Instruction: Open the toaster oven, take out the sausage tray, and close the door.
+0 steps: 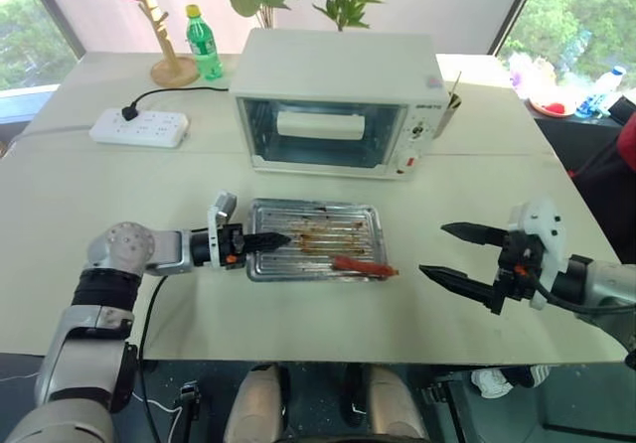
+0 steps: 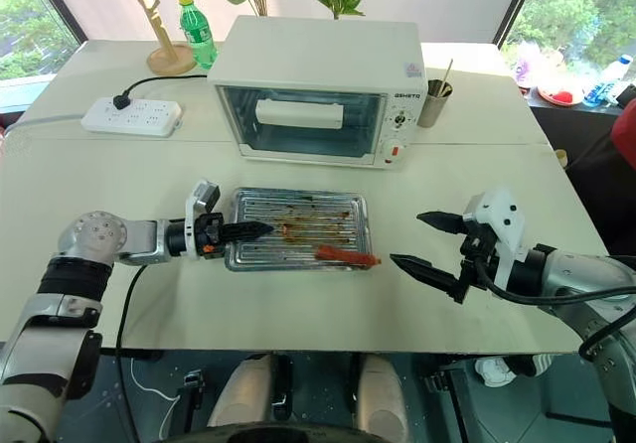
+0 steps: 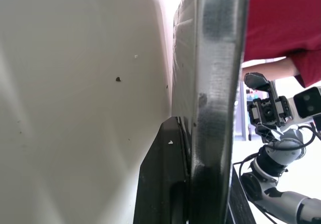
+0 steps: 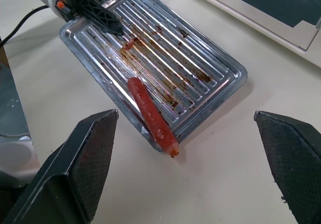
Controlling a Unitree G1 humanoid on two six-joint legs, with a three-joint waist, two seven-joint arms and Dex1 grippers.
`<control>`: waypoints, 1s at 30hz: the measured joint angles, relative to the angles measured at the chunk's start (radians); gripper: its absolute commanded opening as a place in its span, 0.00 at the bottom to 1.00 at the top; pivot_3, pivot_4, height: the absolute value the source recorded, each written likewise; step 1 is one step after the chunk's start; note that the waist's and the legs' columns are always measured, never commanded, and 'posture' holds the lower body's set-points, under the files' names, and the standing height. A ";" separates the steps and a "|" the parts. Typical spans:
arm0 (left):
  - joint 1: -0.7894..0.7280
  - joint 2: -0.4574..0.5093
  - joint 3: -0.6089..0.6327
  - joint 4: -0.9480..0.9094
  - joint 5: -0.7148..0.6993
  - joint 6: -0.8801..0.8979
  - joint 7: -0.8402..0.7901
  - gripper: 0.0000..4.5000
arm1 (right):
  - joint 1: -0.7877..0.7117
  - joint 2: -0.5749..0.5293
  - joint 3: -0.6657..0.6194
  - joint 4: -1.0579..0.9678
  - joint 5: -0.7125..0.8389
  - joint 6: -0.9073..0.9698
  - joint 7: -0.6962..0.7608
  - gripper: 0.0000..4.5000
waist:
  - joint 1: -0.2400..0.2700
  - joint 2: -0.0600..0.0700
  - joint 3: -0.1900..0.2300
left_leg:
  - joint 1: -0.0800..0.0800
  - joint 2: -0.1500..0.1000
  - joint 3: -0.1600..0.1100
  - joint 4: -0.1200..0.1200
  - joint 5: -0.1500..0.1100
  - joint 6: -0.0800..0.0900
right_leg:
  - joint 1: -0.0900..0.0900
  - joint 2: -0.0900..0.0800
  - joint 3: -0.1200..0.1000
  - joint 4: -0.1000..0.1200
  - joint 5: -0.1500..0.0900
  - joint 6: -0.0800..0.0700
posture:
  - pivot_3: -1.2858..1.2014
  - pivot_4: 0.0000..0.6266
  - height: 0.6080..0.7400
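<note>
Jaws first: from the head, left gripper [image 1: 266, 239] pinches the tray's [image 1: 363, 217] left rim, long axis crossways before the oven [image 1: 338, 75]; door looks shut. Wrist cam: right gripper [image 4: 188, 169] gapes, empty, beside the sausage [image 4: 150, 114]

The left wrist view sits so close to the sausage tray [image 3: 213, 83] that its rim is a blurred dark band, cut off at both ends. A person's red sleeve [image 3: 286, 23] is cropped by the corner. The toaster oven [image 4: 261, 8] is cropped in the right wrist view. Its knob markings [image 1: 415, 135] are too small to read.
</note>
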State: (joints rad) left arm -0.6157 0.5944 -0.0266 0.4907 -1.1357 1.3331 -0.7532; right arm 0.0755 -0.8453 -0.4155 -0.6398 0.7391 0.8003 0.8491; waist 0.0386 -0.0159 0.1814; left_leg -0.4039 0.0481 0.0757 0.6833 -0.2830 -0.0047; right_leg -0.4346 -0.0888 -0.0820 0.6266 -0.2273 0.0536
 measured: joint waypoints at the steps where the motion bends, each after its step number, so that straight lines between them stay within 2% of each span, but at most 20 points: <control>1: 0.000 -0.005 0.000 0.010 0.029 -0.010 -0.012 0.28 | 0.000 0.000 0.000 0.000 0.001 0.000 -0.004 1.00 | 0.000 0.000 0.000 | 0.000 0.000 0.000 0.000 0.000 0.000 | 0.000 0.000 0.000 0.000 0.000 0.000 | 0.52 0.24 0.87; 3: 0.005 -0.008 0.000 0.019 0.086 -0.023 -0.034 0.53 | -0.006 0.000 0.003 0.000 0.001 -0.001 -0.011 1.00 | -0.003 0.000 0.000 | 0.000 0.001 0.000 0.000 0.000 0.000 | -0.001 0.001 0.000 0.000 0.000 0.000 | 0.52 0.24 0.87; 6: 0.006 -0.007 0.010 0.005 0.094 -0.022 -0.075 0.85 | -0.013 0.000 0.010 0.001 0.001 -0.001 -0.018 1.00 | -0.002 0.001 -0.001 | 0.000 0.001 0.000 0.000 0.000 0.000 | 0.000 0.001 0.000 0.000 0.000 0.000 | 0.52 0.24 0.87; 7: 0.011 -0.007 0.019 -0.009 0.096 -0.021 -0.085 0.95 | -0.020 0.000 0.016 0.003 0.000 -0.002 -0.018 1.00 | -0.001 0.001 -0.002 | 0.001 0.001 0.000 0.000 0.000 0.000 | 0.000 0.001 0.000 0.001 0.000 0.000 | 0.52 0.24 0.87; 8: 0.020 -0.003 0.027 -0.027 0.098 -0.021 -0.093 0.99 | -0.030 0.000 0.023 0.009 0.000 -0.003 -0.018 1.00 | -0.002 0.002 -0.003 | 0.003 0.001 0.000 0.000 0.000 0.000 | 0.001 0.001 0.000 0.001 0.000 0.000 | 0.52 0.24 0.87; 12: 0.091 0.076 0.030 -0.126 0.139 -0.077 -0.121 0.99 | -0.061 -0.004 0.055 0.035 -0.007 -0.014 -0.012 1.00 | -0.027 0.002 -0.005 | 0.008 0.003 -0.002 -0.004 0.000 0.000 | 0.004 0.002 0.001 0.001 -0.001 0.000 | 0.52 0.24 0.87; 15: 0.183 0.195 -0.017 -0.252 0.232 -0.237 -0.206 0.99 | -0.080 -0.010 0.074 0.059 -0.014 -0.022 0.001 1.00 | -0.048 0.003 -0.005 | 0.013 0.004 -0.001 -0.009 0.000 0.000 | 0.005 0.002 0.003 0.001 -0.002 -0.002 | 0.52 0.24 0.87; 17: 0.266 0.294 -0.044 -0.322 0.335 -0.425 -0.267 0.99 | -0.092 -0.020 0.087 0.074 -0.018 -0.030 0.016 1.00 | -0.055 0.004 -0.006 | 0.019 0.003 -0.001 -0.016 0.000 0.000 | 0.005 0.001 0.003 0.000 -0.002 -0.003 | 0.52 0.24 0.87; 20: 0.324 0.388 -0.029 -0.312 0.475 -0.629 -0.285 0.99 | -0.109 -0.040 0.097 0.106 -0.020 -0.045 0.043 1.00 | -0.056 0.005 -0.006 | 0.027 0.003 -0.003 -0.021 0.000 0.000 | 0.005 0.004 0.003 0.000 -0.004 -0.005 | 0.52 0.24 0.87; 23: 0.357 0.472 0.039 -0.258 0.560 -0.724 -0.304 0.99 | -0.143 -0.060 0.105 0.146 -0.020 -0.055 0.081 1.00 | -0.052 0.003 -0.003 | 0.022 0.005 -0.005 -0.022 0.000 0.000 | -0.002 0.008 0.002 0.002 -0.005 -0.008 | 0.52 0.24 0.87; 25: 0.360 0.512 0.108 -0.299 0.534 -0.723 -0.366 0.99 | -0.188 -0.080 0.124 0.183 -0.019 -0.055 0.110 1.00 | -0.048 -0.001 0.000 | 0.011 0.005 -0.004 -0.020 0.000 -0.001 | -0.012 0.009 0.001 0.004 -0.003 -0.011 | 0.52 0.24 0.87; 30: 0.301 0.609 0.274 -0.516 0.398 -0.655 -0.501 0.99 | -0.294 -0.137 0.160 0.227 -0.006 -0.053 0.208 1.00 | -0.028 -0.003 0.003 | 0.006 0.002 0.001 -0.019 0.000 -0.002 | -0.013 0.003 0.001 -0.001 -0.001 -0.008 | 0.52 0.24 0.87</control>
State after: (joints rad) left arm -0.3147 1.2036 0.2477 -0.0254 -0.7374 0.6778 -1.2539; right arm -0.2181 -0.9823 -0.2558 -0.4127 0.7334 0.7469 1.0571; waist 0.0101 -0.0192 0.1839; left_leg -0.3981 0.0501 0.0763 0.6641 -0.2830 -0.0072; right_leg -0.4476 -0.0853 -0.0813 0.6257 -0.2282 0.0456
